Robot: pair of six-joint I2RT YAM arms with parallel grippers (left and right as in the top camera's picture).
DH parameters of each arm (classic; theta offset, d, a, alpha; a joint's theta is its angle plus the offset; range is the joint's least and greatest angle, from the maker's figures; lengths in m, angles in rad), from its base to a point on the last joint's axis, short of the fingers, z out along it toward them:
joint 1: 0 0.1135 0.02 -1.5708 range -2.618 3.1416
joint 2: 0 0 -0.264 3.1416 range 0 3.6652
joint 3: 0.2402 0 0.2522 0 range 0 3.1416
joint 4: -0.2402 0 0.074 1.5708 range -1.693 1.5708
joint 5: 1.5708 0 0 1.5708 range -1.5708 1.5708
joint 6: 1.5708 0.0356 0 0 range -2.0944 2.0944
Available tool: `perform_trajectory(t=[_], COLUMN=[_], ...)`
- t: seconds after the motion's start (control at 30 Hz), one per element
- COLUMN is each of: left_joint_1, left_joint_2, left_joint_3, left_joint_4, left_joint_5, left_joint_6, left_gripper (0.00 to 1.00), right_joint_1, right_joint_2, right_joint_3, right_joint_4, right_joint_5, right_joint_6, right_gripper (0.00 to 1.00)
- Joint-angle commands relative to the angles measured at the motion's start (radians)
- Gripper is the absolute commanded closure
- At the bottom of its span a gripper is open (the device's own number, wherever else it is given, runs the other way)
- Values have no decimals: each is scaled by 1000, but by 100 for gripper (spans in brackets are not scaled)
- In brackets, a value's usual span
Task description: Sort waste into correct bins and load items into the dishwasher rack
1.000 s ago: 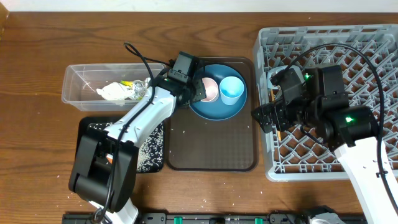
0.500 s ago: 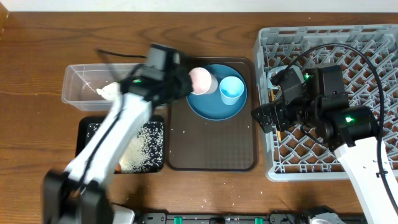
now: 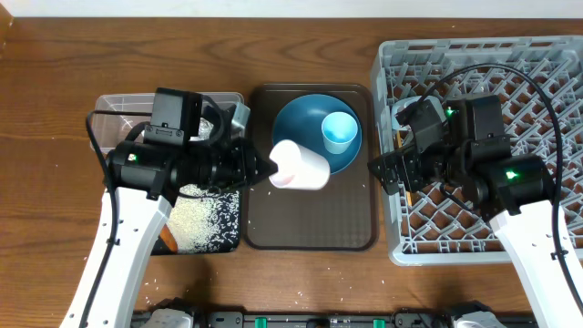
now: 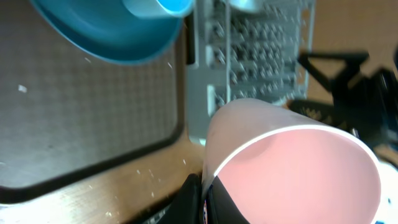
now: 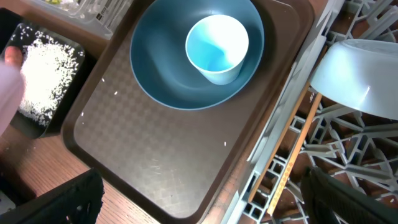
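on the brown wooden desk the large square grey plastic crate fills the right side. in it, near its left edge, we see a pale-blue bowl turned with its outer side up, and a pair of wooden chopsticks lying along that edge. the right gripper hangs over this same edge, its jaws spread wide and bare.

just left of the crate lies the larger brown serving tray. its far end holds a large dark-blue round plate, and a light-blue cup stands upright on the plate, mouth up. a few white specks dot the tray's bare floor.

left of that sit a clear rectangular plastic tub and, nearer to us, a shallow black rectangular tray. the left arm hides most of the tub, so we cannot tell its load. the black tray holds a spread of loose white rice grains, and a sliver of a small orange carrot shows at the arm's edge.

the left gripper has its jaws clamped on the rim of a pink cup, which is held on its side above the brown tray, mouth toward the wrist.
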Motion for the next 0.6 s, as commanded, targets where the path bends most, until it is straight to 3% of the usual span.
perform_trajectory(t=[0.0,0.13,0.3,0.43,0.57], left_joint_1=[2,2,2,2,2], left_joint_2=[-7,-7,-7,-7,-7], left_joint_3=[13,13,13,13,13], left_joint_4=[-32,-105,-192,-222,-177], left_joint_5=[114,114,118,255,349], left_joint_6=[116,179,255,361,364], left_gripper=[94,94,94,94,94], right_joint_1=[4,4,-5,-46,-105], right_joint_2=[1,1,-14,-71,-157], right_joint_3=[8,8,16,30,30], right_joint_4=[-1,0,-55,-93,-142], right_joint_5=[-1,17,-173,-422,-614], right_joint_6=[4,9,101,-6,-77], right_gripper=[1,1,1,1,1])
